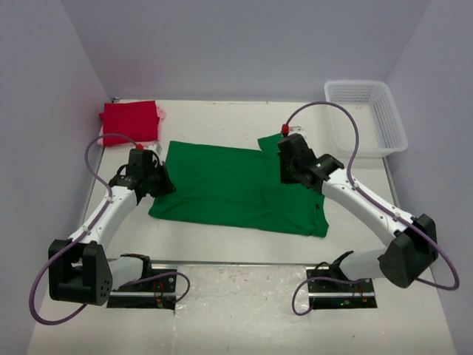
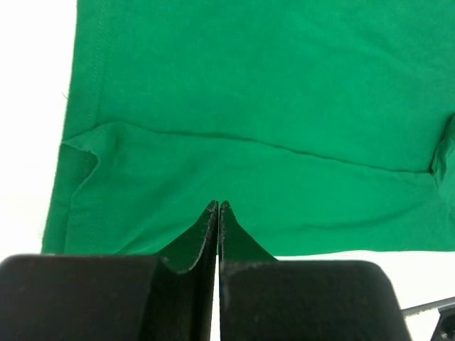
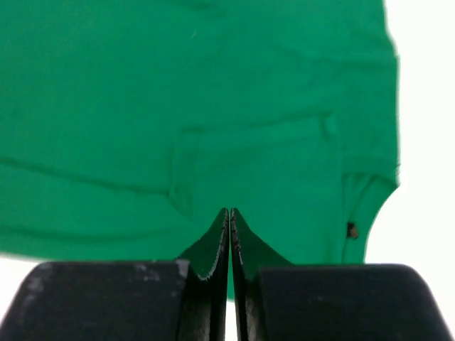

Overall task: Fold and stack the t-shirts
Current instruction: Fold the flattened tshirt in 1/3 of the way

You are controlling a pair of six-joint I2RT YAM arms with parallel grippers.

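Three t-shirts (green [image 1: 236, 185], red [image 1: 129, 120], pink [image 1: 161, 112]) — one basket [image 1: 367, 118].

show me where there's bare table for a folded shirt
Bare: the far strip between the red shirt and the basket, behind the green shirt; also the near strip before it. Crowded: the middle, left gripper and right gripper at the shirt's ends.

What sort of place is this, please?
Probably a robotics lab test cell: plain walls enclose a white table, a left arm and right arm are bolted at its near edge, with a green t-shirt and mesh basket as props.
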